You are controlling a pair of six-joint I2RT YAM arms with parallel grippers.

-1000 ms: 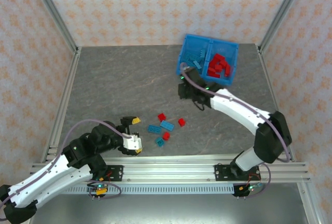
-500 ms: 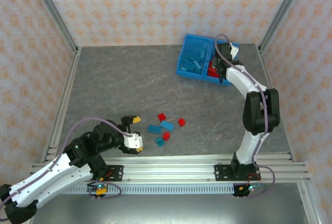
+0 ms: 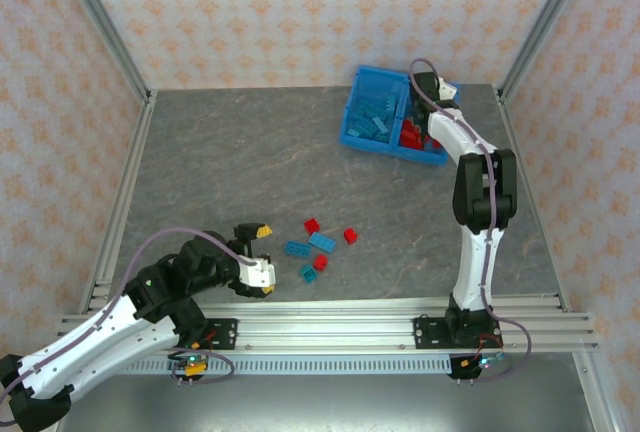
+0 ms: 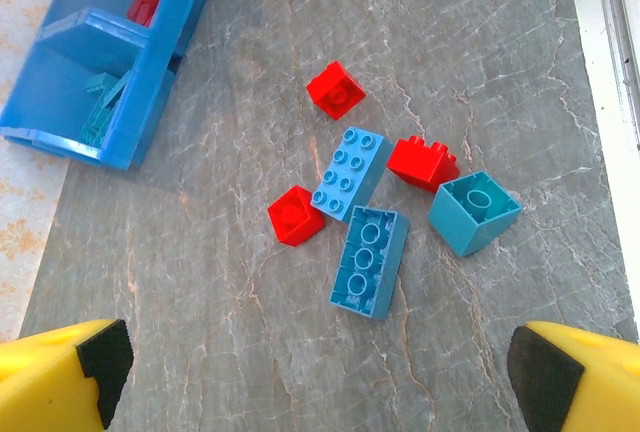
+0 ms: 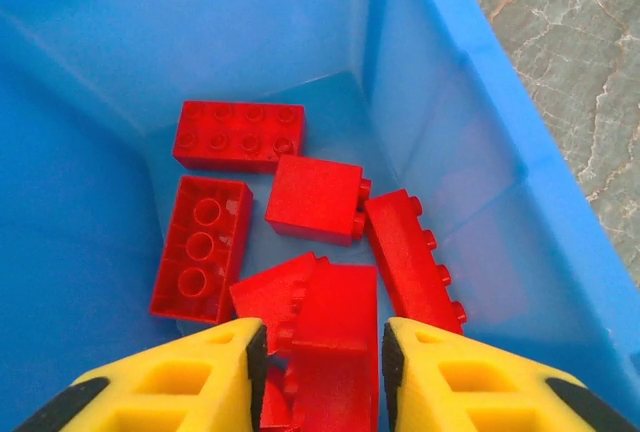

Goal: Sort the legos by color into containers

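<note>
Left fingers (image 4: 85, 372) stood wide apart with nothing between them, the left gripper (image 4: 318, 377) hanging above the grey table (image 4: 200, 332); nearest ahead of the gap lay an upturned blue brick (image 4: 369, 261), hollows showing; just past it, toward the right-hand finger, sat a teal cube (image 4: 475, 212), likewise upside down; toward the left-hand finger lay a flat red brick (image 4: 296, 215), its corner against a studded blue brick (image 4: 350, 174); a stubby red brick (image 4: 422, 162) sat just beside that one on its other side; a lone red brick (image 4: 336, 89) lay a little farther on, apart from the rest; far ahead, off to the left-hand finger's side, stood the blue bin (image 4: 150, 62), with light blue bricks (image 4: 105, 102) in its nearer compartment (image 4: 60, 82) and red ones in the one behind.

Right fingers (image 5: 190, 377) were down inside the red compartment (image 5: 440, 182), only narrowly parted; the right gripper (image 5: 322, 337) had a red slab (image 5: 335, 297) in its gap, reaching nearly from pad to pad, though whether it was clamped or merely lying on the heap could not be told; just beyond the left-hand finger lay a hollow-up red brick (image 5: 200, 247); beyond the right-hand finger a long red brick (image 5: 412, 257) lay on its side; straight ahead sat a square red brick (image 5: 315, 197); farthest, by the end wall, lay a studs-up red brick (image 5: 240, 135).
</note>
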